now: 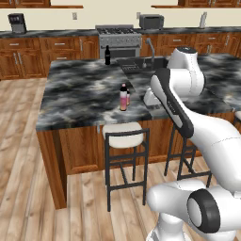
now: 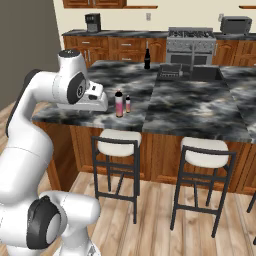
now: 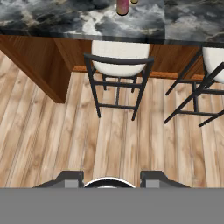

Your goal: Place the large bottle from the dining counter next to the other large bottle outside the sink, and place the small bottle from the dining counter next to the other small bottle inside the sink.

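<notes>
Stools stand nearest, a white-cushioned one [image 3: 119,57] on dark legs tucked under the tabletop [image 1: 80,89] edge, with a second [image 3: 214,57] beside it, both on pale plank floor [image 3: 52,140]. Two dark fingertips [image 3: 70,178] of the jaws rise at the bottom of the hand view with a gap between them and nothing in it; whether they are fully open I cannot tell. On the marbled tabletop near its front edge stands the pink bottle [image 1: 123,97], upright, dark-capped, and just beside it the small pale bottle [image 1: 128,98], orange at its base. Neither shows a label or writing that can be read. The hand [image 2: 95,97] hangs over the floor, well short of them, apart from both. Far across the tabletop the black bottle [image 1: 107,55] stands upright beside the sink [image 1: 139,63] and its faucet [image 1: 150,47]. Behind, a stove [image 1: 118,40], a toaster [image 1: 151,21] and a coffee machine [image 1: 17,22] sit along the back wall; no brand is legible on any.
</notes>
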